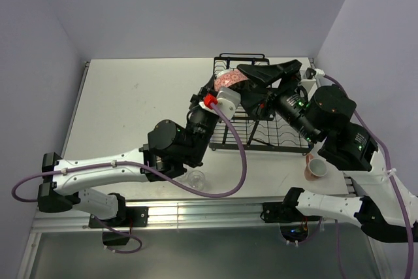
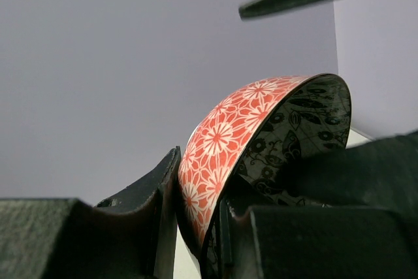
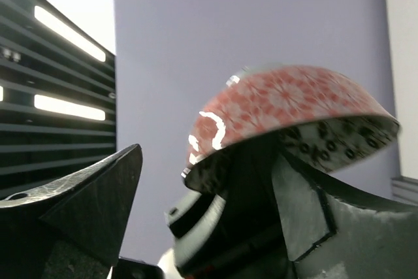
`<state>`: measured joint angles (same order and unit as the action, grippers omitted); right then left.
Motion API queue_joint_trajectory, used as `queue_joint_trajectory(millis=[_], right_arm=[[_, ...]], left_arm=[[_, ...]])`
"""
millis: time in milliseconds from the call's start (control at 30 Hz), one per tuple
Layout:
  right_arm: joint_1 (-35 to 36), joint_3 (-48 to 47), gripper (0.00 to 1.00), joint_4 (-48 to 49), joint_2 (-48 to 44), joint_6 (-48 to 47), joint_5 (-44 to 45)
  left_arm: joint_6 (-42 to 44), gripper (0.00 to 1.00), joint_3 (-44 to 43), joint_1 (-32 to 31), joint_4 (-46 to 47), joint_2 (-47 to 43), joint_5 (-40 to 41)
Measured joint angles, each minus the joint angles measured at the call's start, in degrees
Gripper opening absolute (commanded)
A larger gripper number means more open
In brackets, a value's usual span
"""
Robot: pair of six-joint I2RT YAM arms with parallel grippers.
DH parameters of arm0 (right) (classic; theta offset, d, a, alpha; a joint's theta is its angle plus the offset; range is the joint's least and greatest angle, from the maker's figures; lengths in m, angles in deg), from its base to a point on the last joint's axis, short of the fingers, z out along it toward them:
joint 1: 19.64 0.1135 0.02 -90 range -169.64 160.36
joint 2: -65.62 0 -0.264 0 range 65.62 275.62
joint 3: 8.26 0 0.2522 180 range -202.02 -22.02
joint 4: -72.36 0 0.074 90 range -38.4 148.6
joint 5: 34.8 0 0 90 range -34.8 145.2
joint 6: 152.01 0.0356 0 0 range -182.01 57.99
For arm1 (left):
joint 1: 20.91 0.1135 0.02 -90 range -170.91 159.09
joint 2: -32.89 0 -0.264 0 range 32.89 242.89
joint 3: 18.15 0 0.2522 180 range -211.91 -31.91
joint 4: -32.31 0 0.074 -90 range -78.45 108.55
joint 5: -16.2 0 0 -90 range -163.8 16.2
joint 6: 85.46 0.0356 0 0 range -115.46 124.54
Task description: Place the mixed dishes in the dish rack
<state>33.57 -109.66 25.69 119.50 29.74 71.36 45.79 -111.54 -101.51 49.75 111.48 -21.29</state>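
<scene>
My left gripper (image 1: 225,91) is shut on the rim of the small bowl (image 1: 230,79), which is red with white flowers outside and dark-and-white patterned inside. It holds the bowl tilted above the left end of the black wire dish rack (image 1: 256,136). In the left wrist view the bowl (image 2: 241,129) sits between the jaws of the gripper (image 2: 202,210). My right gripper (image 1: 266,75) is open and straddles the bowl (image 3: 287,99); its jaws (image 3: 209,187) stand wide apart. One clear glass tumbler (image 1: 196,178) stands on the table by the left arm. The plate is out of view.
A small pinkish cup (image 1: 317,167) stands on the table in front of the rack's right end, beside the right arm. The white table (image 1: 144,102) is walled at the back and on both sides. A purple cable (image 1: 240,161) loops off the left arm in front of the rack.
</scene>
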Motion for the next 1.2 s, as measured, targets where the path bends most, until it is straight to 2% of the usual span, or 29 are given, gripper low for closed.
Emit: queue_joint_trajectory(millis=[200, 333, 367, 533, 633, 667, 733, 767, 833, 867, 900, 933, 967, 1200], right_arm=[[0.00, -0.55, 0.63, 3.65, 0.22, 1.46, 2.47], [0.02, 0.72, 0.56, 5.49, -0.42, 3.15, 2.43], [0.02, 0.90, 0.50, 5.55, -0.46, 3.54, 2.21], [0.07, 1.40, 0.40, 5.86, -0.26, 4.94, 1.64], [0.11, 1.97, 0.14, 5.62, -0.35, 5.64, 1.31], [0.22, 2.23, 0.00, 6.14, -0.39, 7.10, 1.14], [0.52, 2.38, 0.00, 7.13, -0.55, 9.88, 0.48], [0.55, 2.43, 0.00, 6.80, -0.72, 10.14, 0.48], [0.55, 2.45, 0.00, 6.27, -1.03, 10.03, 0.57], [0.55, 2.45, 0.00, 6.23, -1.07, 9.57, 0.79], [0.55, 2.45, 0.00, 6.29, -1.09, 8.31, 0.76], [0.46, 2.43, 0.00, 6.27, -1.09, 6.58, 1.62], [0.31, 2.45, 0.00, 6.19, -1.16, 5.09, 2.45], [0.09, 4.42, 0.00, 7.50, -4.44, -3.67, 6.38]], left_arm=[[1.66, 0.00, 0.79, -1.51, 2.01, 0.00, 0.33], [3.17, 0.00, 0.79, -2.34, 3.61, 0.00, 0.68], [3.58, 0.00, 0.79, -2.49, 3.87, 0.02, 0.94], [4.61, 0.00, 0.79, -2.64, 5.31, 0.04, 1.49], [5.05, 0.00, 0.74, -2.64, 5.90, 0.09, 1.40], [5.09, 0.00, 0.74, -2.64, 6.05, 0.11, 1.57], [5.29, 0.03, 0.72, -2.47, 6.71, 0.63, 1.57], [5.60, 0.06, 0.68, -2.45, 6.91, 0.81, 1.57], [5.64, 0.32, 0.66, -2.47, 7.13, 1.11, 1.57], [5.62, 0.49, 0.66, -2.47, 7.23, 1.18, 1.60], [5.86, 0.76, 0.66, -2.54, 6.93, 1.20, 1.62], [5.90, 0.95, 0.66, -2.80, 6.91, 1.20, 1.75], [5.62, 0.99, 0.68, -3.15, 7.15, 1.18, 2.14], [2.27, 0.99, 0.68, -4.00, 6.01, -1.46, 4.68]])
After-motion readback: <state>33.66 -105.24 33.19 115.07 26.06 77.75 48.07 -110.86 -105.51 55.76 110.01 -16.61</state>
